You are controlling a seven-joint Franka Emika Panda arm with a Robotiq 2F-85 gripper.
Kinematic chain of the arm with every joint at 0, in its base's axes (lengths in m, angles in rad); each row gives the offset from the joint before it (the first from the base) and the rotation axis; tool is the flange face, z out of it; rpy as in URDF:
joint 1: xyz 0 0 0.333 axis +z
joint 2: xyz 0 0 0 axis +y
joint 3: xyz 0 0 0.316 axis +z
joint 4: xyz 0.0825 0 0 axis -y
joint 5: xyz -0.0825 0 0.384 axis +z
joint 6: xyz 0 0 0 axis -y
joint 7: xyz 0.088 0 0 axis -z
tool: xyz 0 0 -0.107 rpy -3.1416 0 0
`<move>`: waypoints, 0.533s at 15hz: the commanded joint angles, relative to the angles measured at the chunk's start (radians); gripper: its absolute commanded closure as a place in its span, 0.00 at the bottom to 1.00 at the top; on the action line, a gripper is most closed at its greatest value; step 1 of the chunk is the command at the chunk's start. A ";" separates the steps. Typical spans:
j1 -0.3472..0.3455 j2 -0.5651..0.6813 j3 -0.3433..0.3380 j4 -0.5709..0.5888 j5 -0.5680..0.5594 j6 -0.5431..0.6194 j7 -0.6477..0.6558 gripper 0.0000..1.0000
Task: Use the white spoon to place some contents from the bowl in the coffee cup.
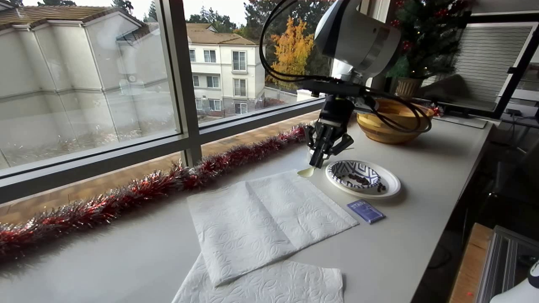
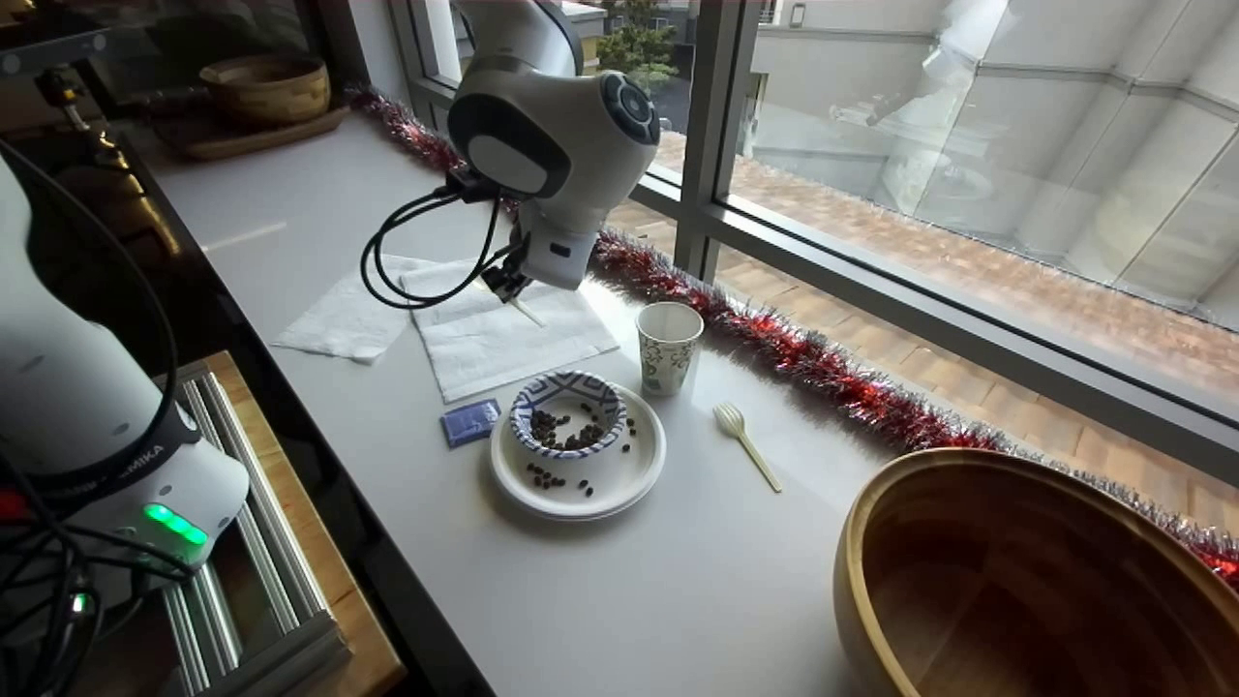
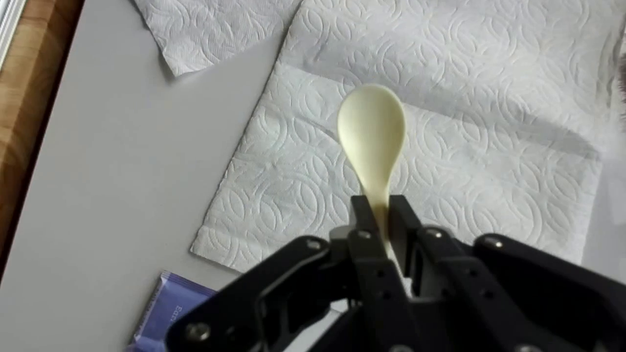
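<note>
White spoon (image 3: pixel 371 129) is in the gripper (image 3: pixel 380 211), jaws pinched narrow on its handle, hanging above the bigger paper towel (image 3: pixel 293 195). It's more pale yellow than white tbh, smooth, egg-shaped head, skinny neck. In the wrist view the head points at the top edge, long axis leaning just slightly off straight. Headcount: one spoon, one fork (image 2: pixel 743 439), one coffee cup (image 2: pixel 668 353), one patterned bowl (image 2: pixel 566 387) with dark beans (image 2: pixel 584 441), one purple-blue packet (image 2: pixel 471 423), two paper towels, two wooden bowls (image 2: pixel 852 581).
</note>
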State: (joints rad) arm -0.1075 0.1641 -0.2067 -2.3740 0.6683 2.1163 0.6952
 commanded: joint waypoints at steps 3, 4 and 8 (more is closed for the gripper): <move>-0.063 -0.112 -0.065 -0.111 -0.075 0.226 0.047 0.97; -0.067 -0.116 -0.078 -0.110 -0.152 0.252 0.069 0.97; -0.098 -0.084 -0.080 -0.068 -0.241 0.261 0.074 0.87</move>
State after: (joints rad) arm -0.1865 0.0811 -0.3062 -2.4424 0.4304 2.3790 0.7673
